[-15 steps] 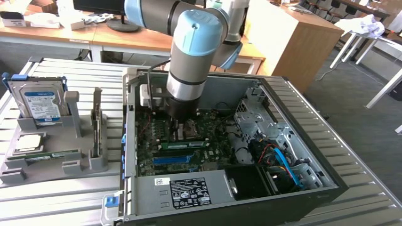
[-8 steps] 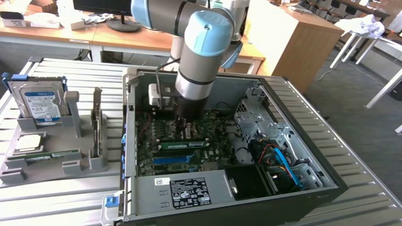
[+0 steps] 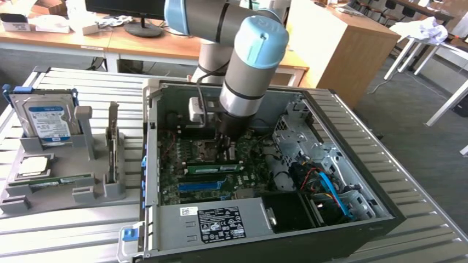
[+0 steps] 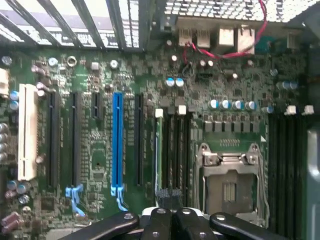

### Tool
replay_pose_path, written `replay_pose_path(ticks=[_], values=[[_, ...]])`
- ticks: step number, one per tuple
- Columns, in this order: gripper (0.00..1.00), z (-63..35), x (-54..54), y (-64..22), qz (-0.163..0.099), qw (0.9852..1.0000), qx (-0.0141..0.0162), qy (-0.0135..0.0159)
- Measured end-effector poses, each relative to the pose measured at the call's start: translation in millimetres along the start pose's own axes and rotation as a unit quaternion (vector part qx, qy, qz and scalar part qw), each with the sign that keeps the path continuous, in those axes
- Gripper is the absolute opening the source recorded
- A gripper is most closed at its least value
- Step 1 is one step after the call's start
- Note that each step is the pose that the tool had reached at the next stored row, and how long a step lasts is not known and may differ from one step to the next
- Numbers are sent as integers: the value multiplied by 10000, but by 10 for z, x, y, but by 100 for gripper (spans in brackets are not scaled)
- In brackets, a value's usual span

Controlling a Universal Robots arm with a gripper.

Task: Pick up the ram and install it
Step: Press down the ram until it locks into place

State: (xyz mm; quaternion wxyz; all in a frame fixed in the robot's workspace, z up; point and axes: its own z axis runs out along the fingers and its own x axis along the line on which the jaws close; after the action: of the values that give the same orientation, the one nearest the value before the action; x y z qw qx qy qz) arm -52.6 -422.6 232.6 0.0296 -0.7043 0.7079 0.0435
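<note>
Inside open case (image 3: 380, 213): one ram (image 3: 212, 168) seated on motherboard (image 4: 100, 155), fingers (image 4: 172, 220) pressed together above it

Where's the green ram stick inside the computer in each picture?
Exterior view: the ram lies between the arm and the blue slot.
Wrist view: the ram stands on edge between the blue slot and the silver processor socket, near the shut tool.
Shared landmark: the blue slot.
</note>
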Motion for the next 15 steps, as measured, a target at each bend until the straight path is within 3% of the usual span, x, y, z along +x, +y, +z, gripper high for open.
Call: replay_pose_path(ticks=[8,9,14,15], values=[[11,-29,-7,-84,1,10000,-3,-5],[11,-32,-7,-101,2,10000,-7,48],[11,-33,-9,-158,12,9988,-12,489],[11,-34,-9,-168,12,9987,-20,502]])
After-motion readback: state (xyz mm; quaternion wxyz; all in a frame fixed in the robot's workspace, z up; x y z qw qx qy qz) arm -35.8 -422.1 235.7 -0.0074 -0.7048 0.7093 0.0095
